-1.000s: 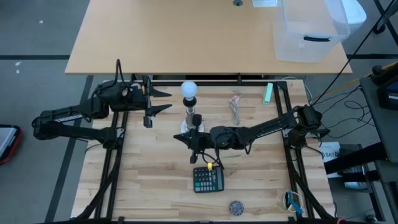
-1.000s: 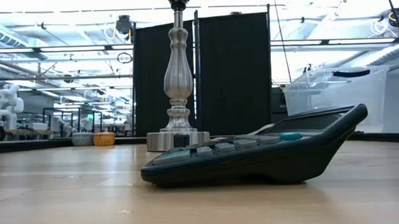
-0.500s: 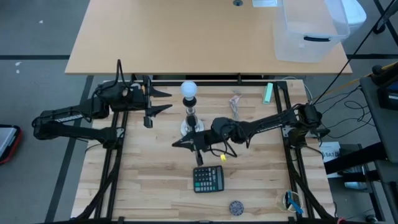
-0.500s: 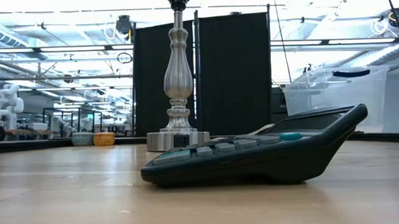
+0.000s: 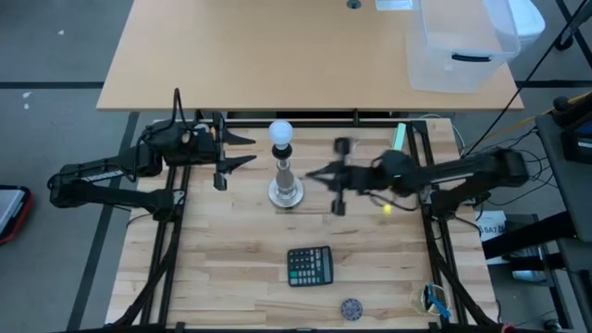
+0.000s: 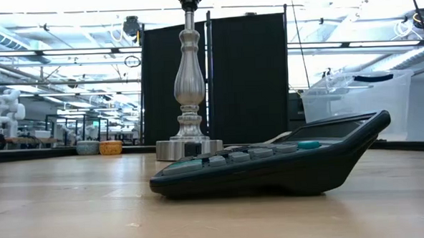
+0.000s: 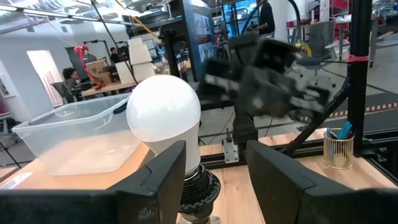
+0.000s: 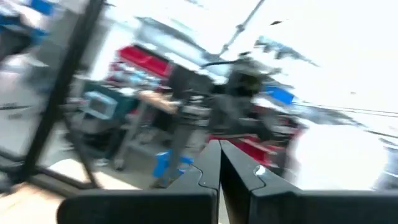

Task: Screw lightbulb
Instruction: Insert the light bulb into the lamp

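The white lightbulb stands upright with its base in the dark socket on top of the silver stand, which rests on its round foot on the table. My left gripper waits open and level just left of the bulb, with nothing between its fingers. My right gripper is shut and blurred, in the air to the right of the stand, touching nothing. In the left wrist view the bulb sits just past my left fingers.
A black calculator lies near the front, with a small round thing beyond it toward the near edge. A green piece lies at the far right. A clear bin stands on the table behind.
My right gripper, shut throughout, has drawn back from beside the stand's foot toward the table's right edge and risen, tipping its fingers upward. The bulb, the stand and the calculator have stayed put.
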